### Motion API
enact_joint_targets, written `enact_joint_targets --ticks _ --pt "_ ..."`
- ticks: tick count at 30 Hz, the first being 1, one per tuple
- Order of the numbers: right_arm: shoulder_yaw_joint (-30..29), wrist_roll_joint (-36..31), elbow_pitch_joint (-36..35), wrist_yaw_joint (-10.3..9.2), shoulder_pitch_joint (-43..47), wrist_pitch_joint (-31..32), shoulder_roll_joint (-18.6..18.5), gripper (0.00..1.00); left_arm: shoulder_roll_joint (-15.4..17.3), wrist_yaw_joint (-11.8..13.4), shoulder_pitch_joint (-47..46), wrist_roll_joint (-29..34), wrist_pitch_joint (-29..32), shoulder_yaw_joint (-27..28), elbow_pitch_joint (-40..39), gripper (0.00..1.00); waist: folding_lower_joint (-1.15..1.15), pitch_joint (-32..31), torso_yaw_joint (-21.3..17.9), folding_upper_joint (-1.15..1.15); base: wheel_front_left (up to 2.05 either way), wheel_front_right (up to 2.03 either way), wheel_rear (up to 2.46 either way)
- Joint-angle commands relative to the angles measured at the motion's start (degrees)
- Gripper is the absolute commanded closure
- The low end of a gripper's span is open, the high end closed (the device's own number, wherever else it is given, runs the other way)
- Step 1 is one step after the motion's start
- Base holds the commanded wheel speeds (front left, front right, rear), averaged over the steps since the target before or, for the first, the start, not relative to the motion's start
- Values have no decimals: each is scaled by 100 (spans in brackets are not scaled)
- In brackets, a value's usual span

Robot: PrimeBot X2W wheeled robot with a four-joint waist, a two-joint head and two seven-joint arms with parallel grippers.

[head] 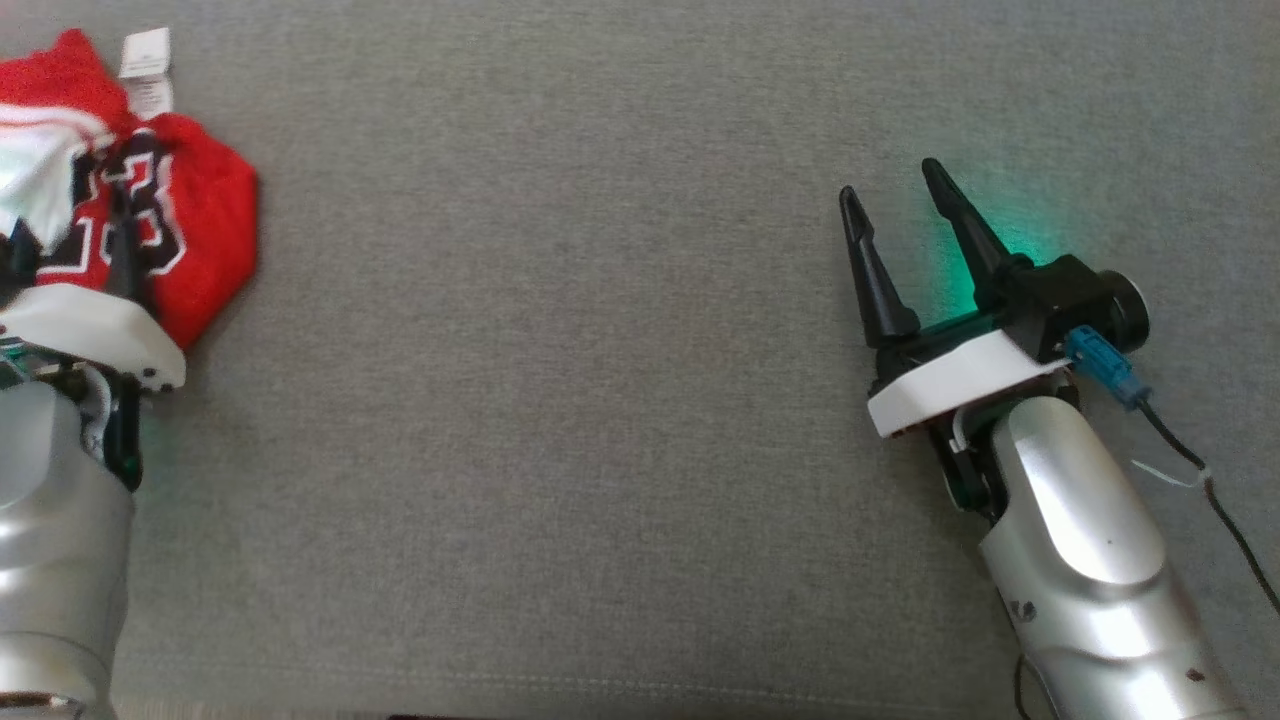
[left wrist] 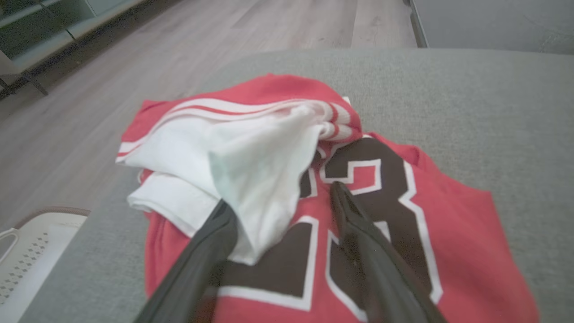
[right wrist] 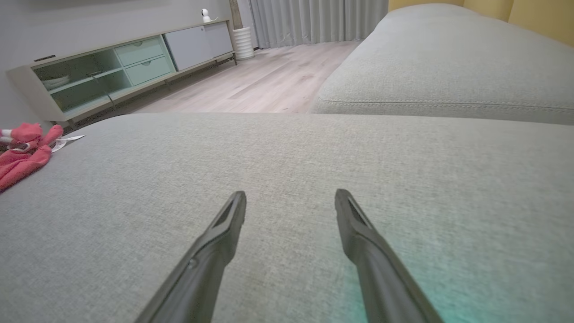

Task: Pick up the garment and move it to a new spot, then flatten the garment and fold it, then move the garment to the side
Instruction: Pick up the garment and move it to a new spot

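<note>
1. Target position. The garment (head: pixel 200 210), a red jersey with a black numeral and white trim, lies bunched in a heap at the far left of the grey sofa cushion (head: pixel 640 450). It is close to the cushion edge, beyond which the wooden floor (left wrist: pixel 224 36) shows.

2. Key relation. I read the left gripper (left wrist: pixel 279 195) as directly over the heap, with its fingers pointing along it. Its jaws are spread wide: one tip sits at the edge of a white fold, the other over the numeral. I cannot tell whether the tips press into the cloth or only graze it. The heap has no clear long axis; in the head view it runs roughly up and away from the left wrist.

3. Other arm. The right gripper (head: pixel 889 180) is also spread and holds nothing. It is low over bare cushion, well apart from the garment, which lies to its left. The left arm is much nearer, so I judge the pick to be its job.

4. Surroundings. A white label (head: pixel 147 65) sticks out at the heap's far end. A white basket (left wrist: pixel 27 251) stands on the floor beside the cushion edge. Nothing lies between the left fingers and the cloth. Bare cushion stretches between the two grippers, and I judge it a suitable new spot.
</note>
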Motion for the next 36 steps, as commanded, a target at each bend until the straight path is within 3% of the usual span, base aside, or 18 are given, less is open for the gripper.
enact_joint_targets --ticks 1,4,5,6,16,24,36 --pt "64 -43 -138 13 1 -60 58 0 369 18 -148 -102 210 185 203 0 -1 70 -100 0 0 0 0" --pt "48 -37 -141 13 7 -60 58 0 354 16 -234 -177 347 212 422 0 -1 74 -139 0 0 0 0" --pt "43 -29 -143 13 10 -60 58 0 352 11 -268 -198 387 207 500 78 -1 69 -156 0 0 0 0" --pt "41 -16 -144 13 13 -60 58 0 349 9 -301 -235 399 225 567 100 -1 59 -170 0 0 0 0" --pt "-11 214 -91 13 113 -60 58 0 245 -35 -940 -234 -7 -91 319 100 -1 -344 -265 0 0 0 0" --pt "-10 476 -64 13 273 -60 58 0 -368 -40 -1066 -587 -205 -1131 -742 100 -1 -728 -646 0 0 0 0" --pt "172 803 -143 13 402 -60 58 0 -1378 -41 -444 -1188 -301 -2883 -1664 100 -1 -873 -1766 0 0 0 0"
